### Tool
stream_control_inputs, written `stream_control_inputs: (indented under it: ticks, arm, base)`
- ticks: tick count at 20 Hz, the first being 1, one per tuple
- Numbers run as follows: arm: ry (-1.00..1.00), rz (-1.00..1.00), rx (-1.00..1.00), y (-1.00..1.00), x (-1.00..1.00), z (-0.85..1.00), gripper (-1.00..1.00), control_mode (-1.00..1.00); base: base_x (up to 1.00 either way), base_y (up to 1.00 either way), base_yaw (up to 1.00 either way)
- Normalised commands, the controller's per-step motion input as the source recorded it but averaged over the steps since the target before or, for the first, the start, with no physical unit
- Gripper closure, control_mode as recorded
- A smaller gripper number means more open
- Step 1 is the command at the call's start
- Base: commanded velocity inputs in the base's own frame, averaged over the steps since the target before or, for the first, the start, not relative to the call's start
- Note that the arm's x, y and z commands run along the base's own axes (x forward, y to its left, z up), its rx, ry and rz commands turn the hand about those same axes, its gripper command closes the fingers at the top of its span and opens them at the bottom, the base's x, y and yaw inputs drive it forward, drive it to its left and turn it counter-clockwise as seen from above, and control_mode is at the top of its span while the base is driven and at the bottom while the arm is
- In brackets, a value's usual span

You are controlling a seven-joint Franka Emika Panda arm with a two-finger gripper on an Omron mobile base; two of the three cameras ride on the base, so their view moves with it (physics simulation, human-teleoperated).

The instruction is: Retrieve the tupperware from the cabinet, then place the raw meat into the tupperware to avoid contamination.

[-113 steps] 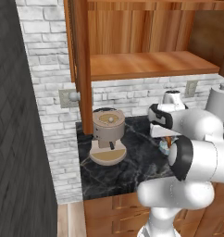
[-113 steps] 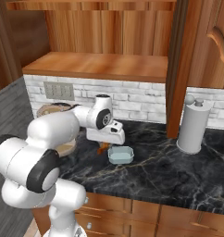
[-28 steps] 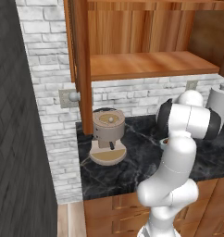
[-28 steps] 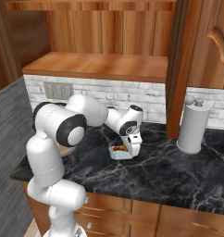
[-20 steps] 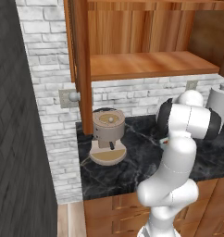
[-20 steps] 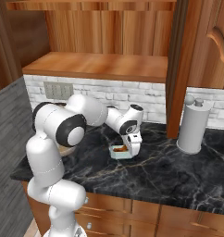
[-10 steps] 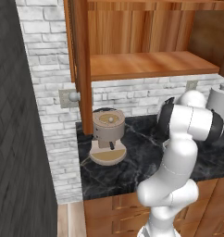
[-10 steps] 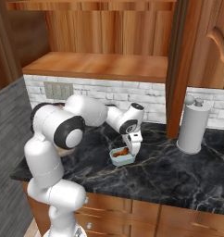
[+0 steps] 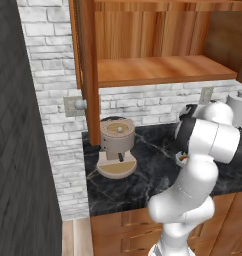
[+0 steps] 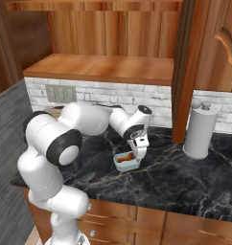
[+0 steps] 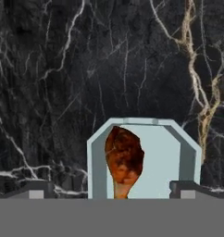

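Your arm reaches forward and bends down over the black marble counter point(image 10: 185, 182), with the gripper point(image 10: 139, 149) pointing down just above the tupperware point(image 10: 126, 162), jaws spread wide and holding nothing. The raw meat point(image 11: 124, 159) lies inside the tupperware. Beyond it, the cabinet point(image 10: 108, 67) hangs open above the brick wall.

Readable text: none in any view.
Coffee machine point(image 9: 116, 148): no brand or label legible.
Tupperware point(image 10: 127, 162): unmarked.
Wall outlet plate point(image 10: 60, 94): no markings legible.
Canister point(image 10: 201, 129): plain, no label.
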Motion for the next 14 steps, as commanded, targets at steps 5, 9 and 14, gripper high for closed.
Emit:
stream_control_inputs:
  ticks: [5,9,14]
  arm:
    - [-0.02,0.0,0.0,0.0,-0.45,0.4,-1.0,-1.0]
    - [0.0,0.0,0.0,0.15,-0.52,0.36,-1.0,-1.0]
    - [0.0,0.0,-0.02,0.4,-0.5,0.28,-1.0,-1.0]
  base:
    - [0.0,0.0,0.0]
    - [0.0,0.0,0.0]
    - [0.0,0.0,0.0]
